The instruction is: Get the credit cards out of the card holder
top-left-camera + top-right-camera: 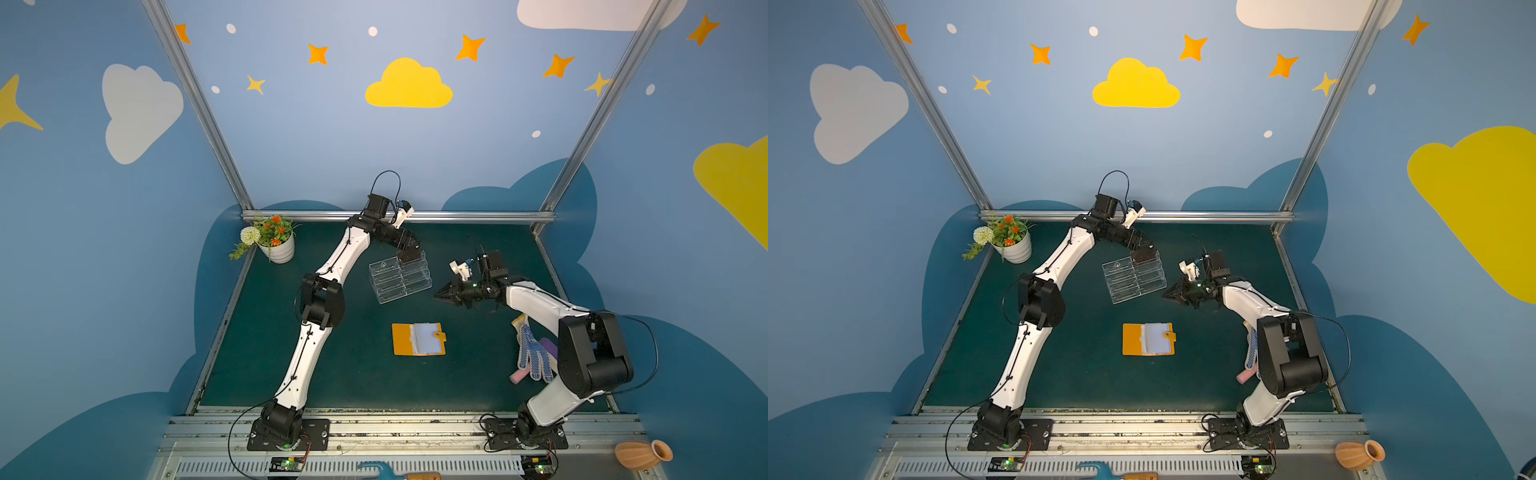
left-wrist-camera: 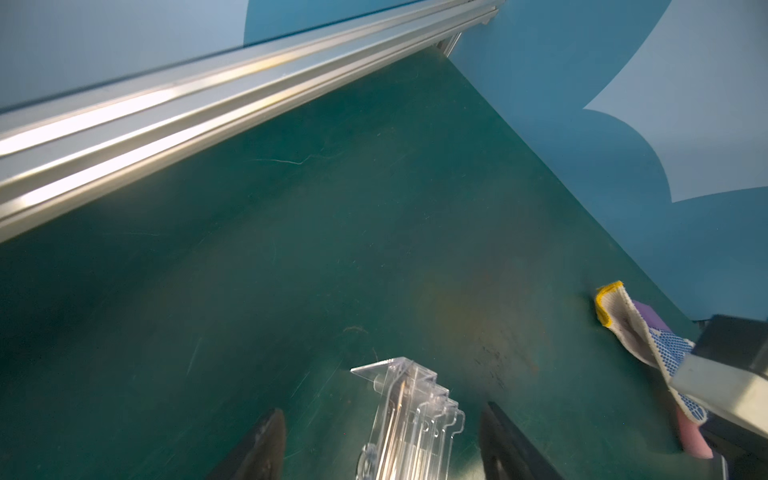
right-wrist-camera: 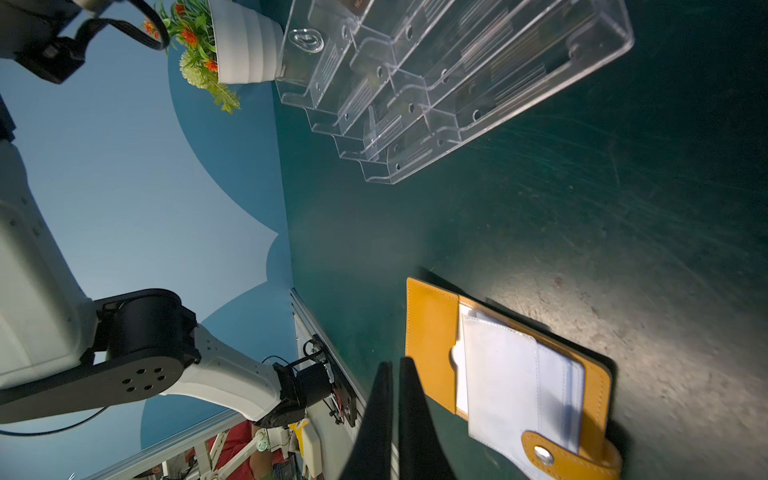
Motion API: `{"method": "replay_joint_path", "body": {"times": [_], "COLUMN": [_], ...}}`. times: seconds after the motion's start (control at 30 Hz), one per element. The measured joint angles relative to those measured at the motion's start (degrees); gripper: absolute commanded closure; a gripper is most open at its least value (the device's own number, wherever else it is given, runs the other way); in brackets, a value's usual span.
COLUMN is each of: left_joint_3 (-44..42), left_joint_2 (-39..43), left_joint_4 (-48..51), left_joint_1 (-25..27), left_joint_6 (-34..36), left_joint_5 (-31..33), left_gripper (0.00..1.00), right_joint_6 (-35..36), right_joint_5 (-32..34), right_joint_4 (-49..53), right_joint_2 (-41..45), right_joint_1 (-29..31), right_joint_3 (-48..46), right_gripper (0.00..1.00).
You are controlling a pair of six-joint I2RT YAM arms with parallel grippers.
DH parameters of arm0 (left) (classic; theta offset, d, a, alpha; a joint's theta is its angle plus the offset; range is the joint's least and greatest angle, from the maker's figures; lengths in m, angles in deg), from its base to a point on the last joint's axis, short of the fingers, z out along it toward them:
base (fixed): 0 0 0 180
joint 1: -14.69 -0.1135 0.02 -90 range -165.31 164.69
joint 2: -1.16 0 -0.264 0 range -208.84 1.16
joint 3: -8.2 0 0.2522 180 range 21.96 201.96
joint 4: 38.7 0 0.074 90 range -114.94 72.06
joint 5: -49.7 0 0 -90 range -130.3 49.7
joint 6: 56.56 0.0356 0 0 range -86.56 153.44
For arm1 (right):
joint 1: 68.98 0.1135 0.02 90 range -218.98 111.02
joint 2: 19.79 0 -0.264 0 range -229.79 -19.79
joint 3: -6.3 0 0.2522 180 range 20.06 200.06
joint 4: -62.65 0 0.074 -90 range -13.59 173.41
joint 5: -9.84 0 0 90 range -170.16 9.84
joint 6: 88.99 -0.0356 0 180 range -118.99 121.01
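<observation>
At the front edge of the cell, a terracotta vase [image 1: 642,454] lay on its side on the metal rail, past the right arm's base. On the green table mat [image 1: 353,374], the orange card holder [image 1: 417,339] lay open and flat near the middle. Its clear sleeve pages faced up and its snap tab rested at the right edge, as both top views showed. To its right, a dotted work glove [image 1: 534,353] was draped over a pink sponge [image 1: 519,376], partly hidden behind the right arm.

Farther in, the right gripper [image 3: 394,365] hovered above the mat with its fingers pressed together and nothing between them. It pointed toward the clear acrylic stand [image 1: 399,276] and stood apart from both the stand and the card holder (the right wrist view looked down past the fingers onto the holder's orange cover).

A dark credit card [image 1: 409,256] stood upright in the right side of the stand's rearmost, highest tier. The left gripper [image 1: 410,244] hung just above it with its fingers spread. In the left wrist view the two fingers [image 2: 266,444] sat wide on either side of the stand's end; whether they touched the card could not be told. A white pot of flowers [image 1: 279,247] stood in the far left corner, by the back rail.
</observation>
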Motion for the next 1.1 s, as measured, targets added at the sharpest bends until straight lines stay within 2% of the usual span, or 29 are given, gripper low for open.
{"method": "replay_joint_path", "body": {"times": [0.17,0.43,0.6,0.7,0.8,0.93,1.1], "left_joint_3": [0.5,2.2,2.5,2.5,2.5,2.5,2.5], "left_joint_2": [-0.4,-0.9,-2.3,-3.3,-3.8,-3.8,-3.8], "left_joint_4": [0.0,0.0,0.0,0.3,0.7,0.6,0.6], "left_joint_1": [0.6,1.3,1.6,1.7,1.8,1.8,1.8], "left_joint_6": [-0.2,-0.2,0.1,0.4,0.6,0.6,0.5], "left_joint_5": [0.7,1.6,2.3,2.6,2.9,3.0,2.5], "left_gripper": [0.29,0.4,0.43,0.53,0.66,0.69,0.84], "right_joint_6": [0.0,0.0,-0.2,-0.2,-0.2,-0.2,-0.2], "right_joint_5": [-0.3,-0.7,-1.1,-1.2,-1.3,-1.3,-1.3], "right_joint_4": [-0.1,-0.4,-0.5,-0.5,-0.5,-0.5,-0.5], "right_joint_2": [0.0,-0.1,-0.1,-0.1,-0.1,-0.1,-0.1], "right_joint_1": [0.0,0.0,-0.1,-0.2,-0.2,-0.2,-0.3], "right_joint_3": [-0.5,-0.6,-0.6,-0.6,-0.6,-0.6,-0.7], "right_gripper": [1.0,1.0,1.0,1.0,1.0,1.0,1.0]}}
